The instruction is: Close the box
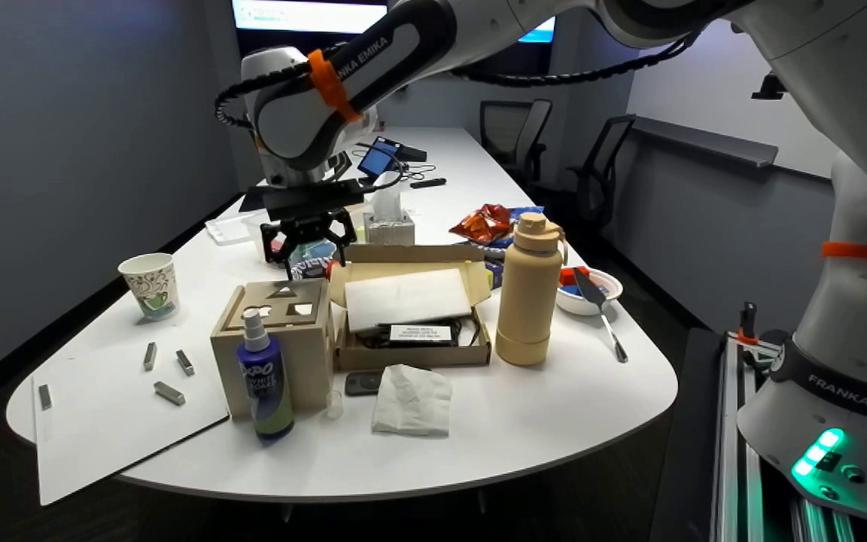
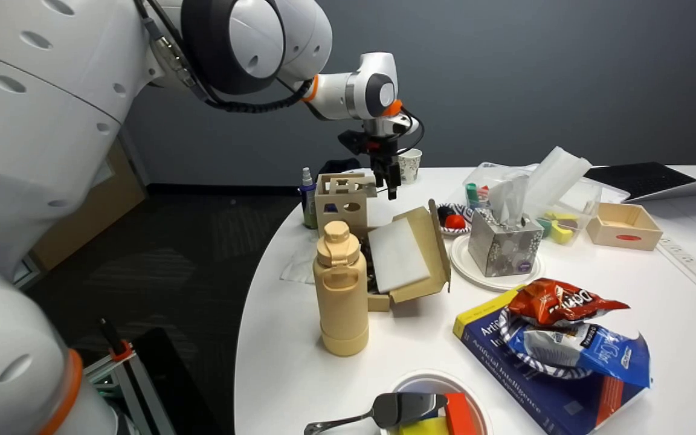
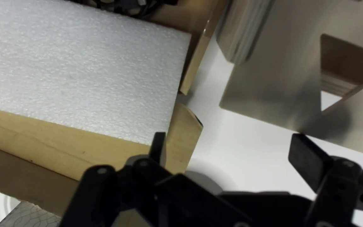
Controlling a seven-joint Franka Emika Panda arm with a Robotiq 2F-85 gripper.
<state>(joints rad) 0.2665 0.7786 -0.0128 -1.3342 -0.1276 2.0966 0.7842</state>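
Note:
An open cardboard box (image 1: 358, 357) sits on the table, with black cables and a labelled black adapter (image 1: 420, 334) inside. Its lid (image 2: 438, 254) is raised and leans back, with a white foam sheet (image 2: 397, 257) against its inner face. In the wrist view, the foam (image 3: 74, 69) fills the left side, beside a side flap (image 3: 183, 138) of the lid. My gripper (image 1: 315, 265) is open and empty, above the table near the box's lid corner and the wooden shape box. In the wrist view, the gripper (image 3: 228, 142) has one finger over the lid's corner and the flap.
A wooden shape box (image 1: 305, 361) stands beside the cardboard box, with a spray bottle (image 1: 268, 391) before it. A tall beige bottle (image 2: 342, 296) stands at the other side. A tissue box (image 2: 502, 248) on a plate is behind the lid. A phone (image 1: 362, 382) and napkin (image 1: 412, 403) lie in front.

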